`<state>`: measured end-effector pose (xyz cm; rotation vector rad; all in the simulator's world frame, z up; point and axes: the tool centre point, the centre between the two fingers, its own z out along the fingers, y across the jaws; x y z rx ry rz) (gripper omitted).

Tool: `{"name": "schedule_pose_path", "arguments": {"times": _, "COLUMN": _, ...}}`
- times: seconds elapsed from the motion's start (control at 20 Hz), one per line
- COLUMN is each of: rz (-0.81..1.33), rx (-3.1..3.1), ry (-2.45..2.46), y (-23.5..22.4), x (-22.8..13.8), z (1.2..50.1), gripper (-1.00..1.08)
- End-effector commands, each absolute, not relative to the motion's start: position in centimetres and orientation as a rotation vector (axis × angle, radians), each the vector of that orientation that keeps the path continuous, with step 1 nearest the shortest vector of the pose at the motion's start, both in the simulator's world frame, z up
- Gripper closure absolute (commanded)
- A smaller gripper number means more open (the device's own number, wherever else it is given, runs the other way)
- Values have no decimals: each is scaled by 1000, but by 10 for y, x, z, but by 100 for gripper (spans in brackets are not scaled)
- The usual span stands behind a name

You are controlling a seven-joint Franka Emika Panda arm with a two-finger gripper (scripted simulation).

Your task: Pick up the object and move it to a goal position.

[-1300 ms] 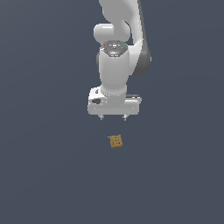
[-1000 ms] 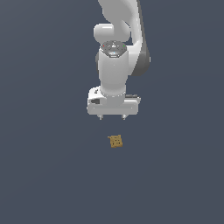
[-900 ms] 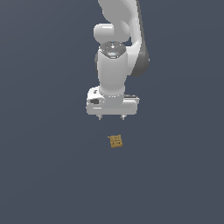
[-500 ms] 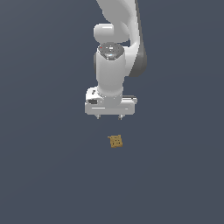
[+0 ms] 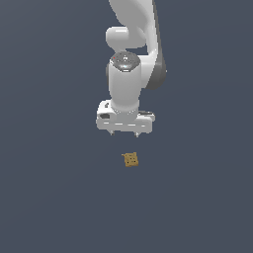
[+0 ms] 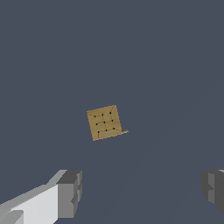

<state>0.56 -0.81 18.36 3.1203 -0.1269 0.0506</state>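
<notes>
The object (image 5: 130, 159) is a tiny flat square tan-brown block with small dark dots, lying on the dark grey floor. It also shows in the wrist view (image 6: 105, 122), turned slightly askew. My white gripper (image 5: 124, 133) hangs above the block and a little behind it, apart from it. Its two fingers (image 6: 70, 193) stand wide apart and hold nothing. The gap is much wider than the block.
A plain dark grey floor (image 5: 54, 197) fills both views. The white arm (image 5: 131, 59) rises from the gripper to the top edge of the exterior view.
The gripper has shifted slightly toward the exterior view's left and turned a little. The block has not moved.
</notes>
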Motion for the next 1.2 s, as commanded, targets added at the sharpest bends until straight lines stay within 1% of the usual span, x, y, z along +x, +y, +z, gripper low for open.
{"name": "schedule_pose_path", "arguments": {"times": 0.0, "rz": 47, "rx": 3121, "ry": -189, "y": -7, "x": 7, "z": 180, "gripper": -92}}
{"name": "schedule_pose_path", "arguments": {"times": 1.15, "rz": 0, "rx": 2935, "ry": -1159, "y": 6, "x": 24, "z": 121, "gripper": -92}}
